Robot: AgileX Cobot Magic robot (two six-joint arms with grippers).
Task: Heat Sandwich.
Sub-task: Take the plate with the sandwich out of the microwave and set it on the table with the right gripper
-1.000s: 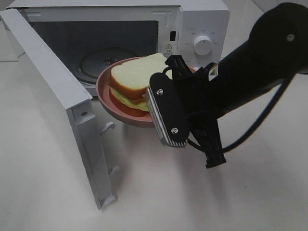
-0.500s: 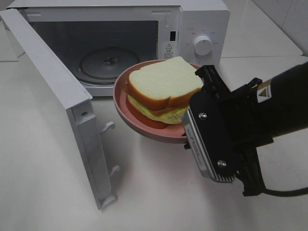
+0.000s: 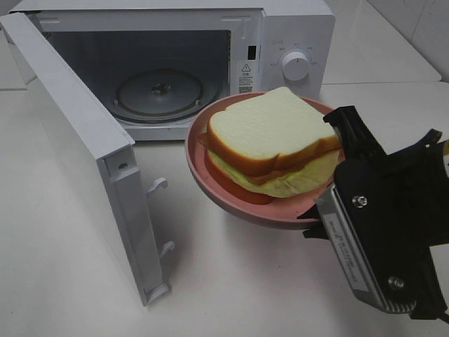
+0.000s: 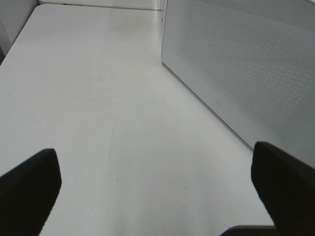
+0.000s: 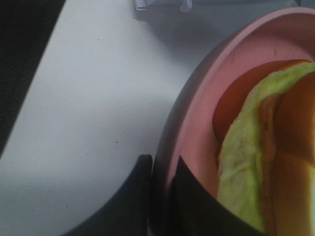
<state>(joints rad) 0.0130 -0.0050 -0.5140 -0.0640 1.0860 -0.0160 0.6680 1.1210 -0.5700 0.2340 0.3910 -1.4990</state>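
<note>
The sandwich [image 3: 270, 137], white bread with tan crust and pale green filling, lies on the round pink plate [image 3: 231, 203]. My right gripper [image 3: 321, 210] is shut on the plate's rim and holds it in the air, in front of and to the right of the open microwave [image 3: 295, 28]. The right wrist view shows the fingers [image 5: 142, 196] pinching the plate rim [image 5: 197, 113], with the sandwich [image 5: 275, 162] beside them. My left gripper [image 4: 155, 196] is open and empty over the table, next to the microwave door [image 4: 246, 64]. It does not show in the exterior view.
The microwave door [image 3: 77, 140] stands swung wide open at the left. The glass turntable [image 3: 160, 91] lies bare inside the cavity. The control dial [image 3: 295, 66] is on the right panel. White table [image 3: 231, 281] lies below the plate.
The right gripper has carried the plate and sandwich from the microwave's opening toward the front right, and it now looks larger in the exterior view. The microwave and its door have not moved.
</note>
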